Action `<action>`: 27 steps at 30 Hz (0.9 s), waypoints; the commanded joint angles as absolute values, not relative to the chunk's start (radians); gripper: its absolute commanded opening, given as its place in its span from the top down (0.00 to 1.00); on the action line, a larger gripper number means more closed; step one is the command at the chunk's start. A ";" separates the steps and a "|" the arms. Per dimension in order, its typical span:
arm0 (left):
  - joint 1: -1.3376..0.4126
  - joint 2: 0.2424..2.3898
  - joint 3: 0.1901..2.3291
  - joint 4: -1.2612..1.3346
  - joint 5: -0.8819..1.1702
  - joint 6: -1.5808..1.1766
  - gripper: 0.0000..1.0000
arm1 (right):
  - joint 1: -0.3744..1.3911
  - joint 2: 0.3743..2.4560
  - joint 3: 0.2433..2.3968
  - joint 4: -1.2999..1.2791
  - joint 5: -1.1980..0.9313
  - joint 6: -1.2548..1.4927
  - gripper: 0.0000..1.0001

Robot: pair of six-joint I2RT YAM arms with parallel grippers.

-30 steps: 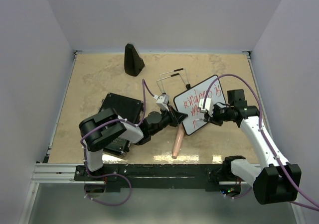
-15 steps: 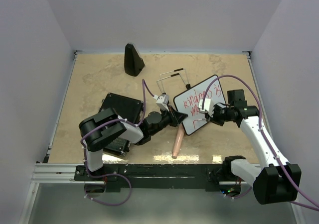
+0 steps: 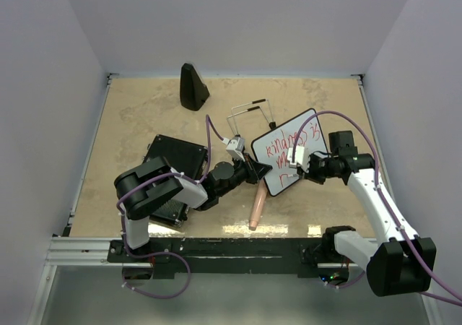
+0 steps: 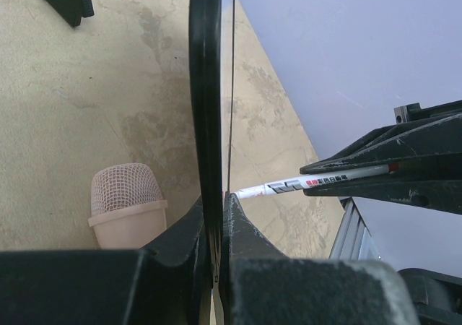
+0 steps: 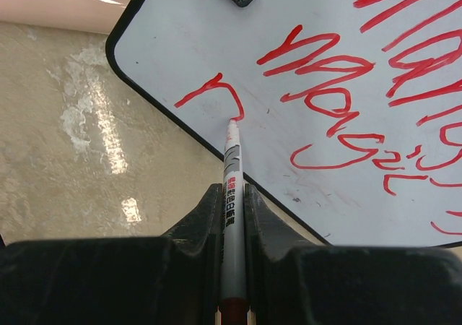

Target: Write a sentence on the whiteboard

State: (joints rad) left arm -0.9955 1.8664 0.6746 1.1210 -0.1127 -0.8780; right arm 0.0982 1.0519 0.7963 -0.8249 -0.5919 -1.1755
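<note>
Left gripper is clamped tight on the thin black frame of the small white rectangular whiteboard, propped tilted just right of the beige table's middle. Right gripper squeezes a white marker pen, its tip touching the board at a red stroke's end near the lower corner.

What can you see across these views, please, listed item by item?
whiteboard: one, white with red writing, right of centre
wire stand: one, silver with black parts, behind the whiteboard
marker: one, white, tip at the whiteboard
mesh-headed cylinder: one, pink, near the whiteboard's lower edge
case: one, black, left of centre
wedge: one, black, far side
table: one, beige, underneath
left gripper: one, black, shut on the whiteboard's frame
right gripper: one, black, shut on the marker
</note>
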 commanded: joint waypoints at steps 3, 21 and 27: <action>-1.006 1.844 0.689 1.252 -0.084 -0.879 1.00 | 0.104 1.043 0.790 -0.853 -0.607 -1.210 1.00; -1.006 1.848 0.692 1.252 -0.084 -0.879 1.00 | 0.103 1.043 0.793 -0.910 -0.664 -1.270 1.00; -1.006 1.848 0.693 1.250 -0.083 -0.879 1.00 | 0.103 1.049 0.798 -0.923 -0.676 -1.285 1.00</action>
